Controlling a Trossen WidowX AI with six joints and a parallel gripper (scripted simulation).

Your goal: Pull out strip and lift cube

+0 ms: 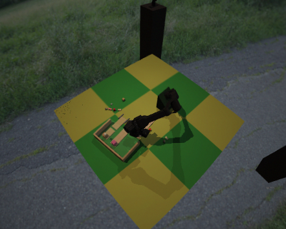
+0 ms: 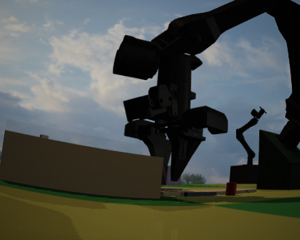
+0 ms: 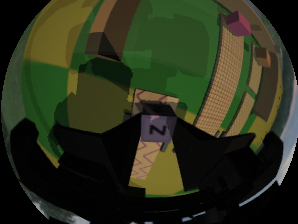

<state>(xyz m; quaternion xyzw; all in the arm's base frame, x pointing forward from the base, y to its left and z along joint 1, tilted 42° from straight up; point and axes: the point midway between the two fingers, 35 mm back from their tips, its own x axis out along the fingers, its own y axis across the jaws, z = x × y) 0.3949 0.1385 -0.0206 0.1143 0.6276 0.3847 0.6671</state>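
Note:
My gripper [image 2: 169, 180] [image 3: 156, 117] points down and is shut on the labelled cube [image 3: 158, 128], a purple-grey block with a dark letter on top. The cube is held a little above the zigzag strip [image 3: 142, 161], which runs under it outside the open side of the walled box. A woven-pattern strip [image 3: 222, 75] [image 1: 121, 136] lies in the box with a pink cube [image 3: 238, 23] [image 1: 114, 142] at its far end. Beyond it are two separate strip pieces [image 3: 240, 115] [image 1: 120, 123], with an orange-brown cube [image 3: 262, 56] at the far one.
The box's wooden wall [image 1: 110, 149] [image 2: 81, 169] stands close beside the gripper, and a faint clear panel shows above it. A red cylinder [image 2: 231, 188] [image 1: 150, 129] stands on the arm's side. Small items [image 1: 114, 109] lie beyond the box.

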